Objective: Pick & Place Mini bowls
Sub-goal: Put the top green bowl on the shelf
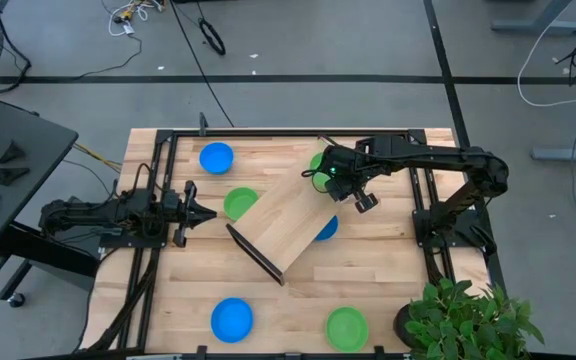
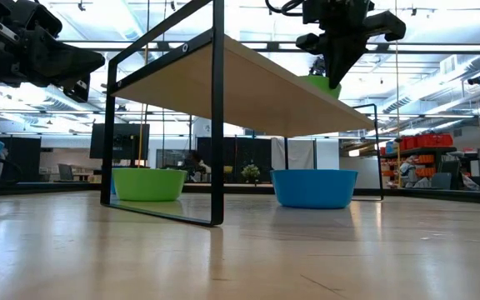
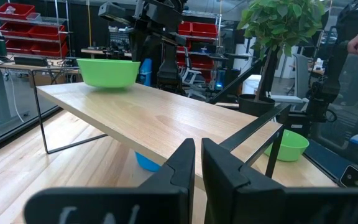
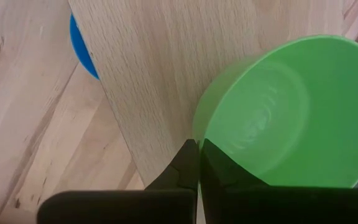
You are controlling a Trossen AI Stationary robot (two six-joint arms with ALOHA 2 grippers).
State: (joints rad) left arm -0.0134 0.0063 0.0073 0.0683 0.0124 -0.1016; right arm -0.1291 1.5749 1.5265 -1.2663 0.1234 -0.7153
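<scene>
A green mini bowl point(image 4: 278, 118) sits on the far right end of a raised pale wooden tray point(image 1: 288, 215) with black wire legs, and my right gripper point(image 4: 199, 144) is shut on it from above. Under the tray stands a blue bowl point(image 2: 313, 187). On the table stand a green bowl point(image 1: 239, 203) left of the tray, a blue bowl point(image 1: 216, 157) at the far left, a blue bowl point(image 1: 232, 319) and a green bowl point(image 1: 347, 327) at the near edge. My left gripper point(image 1: 208, 212) waits shut at the table's left, pointing level at the tray. My right gripper pinches the green bowl's rim point(image 4: 196, 127), one finger point(image 4: 188, 163) outside the wall and the other inside. The fingers come steeply from above. In the left wrist view the bowl's point(image 3: 107, 71) bottom rests upright on the tray's top.
The tray stands slanted across the middle of the table, with black legs point(image 2: 217, 125) at its ends. A black frame point(image 1: 423, 190) runs along the table's sides. A potted plant point(image 1: 463, 320) stands at the near right corner.
</scene>
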